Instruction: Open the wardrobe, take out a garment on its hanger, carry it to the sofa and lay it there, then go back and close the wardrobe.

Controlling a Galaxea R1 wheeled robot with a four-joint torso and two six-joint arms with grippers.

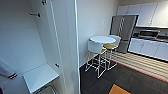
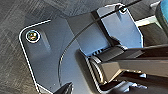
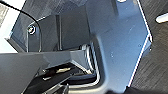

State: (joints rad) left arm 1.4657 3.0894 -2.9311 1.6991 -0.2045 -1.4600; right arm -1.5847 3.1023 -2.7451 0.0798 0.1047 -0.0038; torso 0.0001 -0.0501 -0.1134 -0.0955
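Head view: wardrobe (image 1: pixel 37 37) sits close on the left, open, white interior facing the camera. Wall hook (image 1: pixel 35 14) high on the inner wall, a second fitting (image 1: pixel 44 2) above it at the top edge. White shelf (image 1: pixel 40 76) low inside, small dark latch or hinge piece (image 1: pixel 57 65) just beside its far corner. White door panel edge (image 1: pixel 71 45) runs upright between the interior and the room wall.

Can't make out garment or hanger inside; a grey shape with a dark end (image 1: pixel 7 71) at the far left edge, can't tell what it is.

Right of the wardrobe: round white table (image 1: pixel 102 39) with white high chairs (image 1: pixel 96 48) around it, one with a yellow seat (image 1: pixel 110 46). Steel fridge (image 1: pixel 123 26) behind, white kitchen cabinets (image 1: pixel 147 47) and microwave (image 1: pixel 149 33) along the far wall. Dark carpet (image 1: pixel 130 80), orange patch (image 1: pixel 119 90) near the bottom edge.

Wrist views: robot's own dark plate and bar over dark carpet. Jaws of both grippers: cannot tell, spread or pressed together not readable
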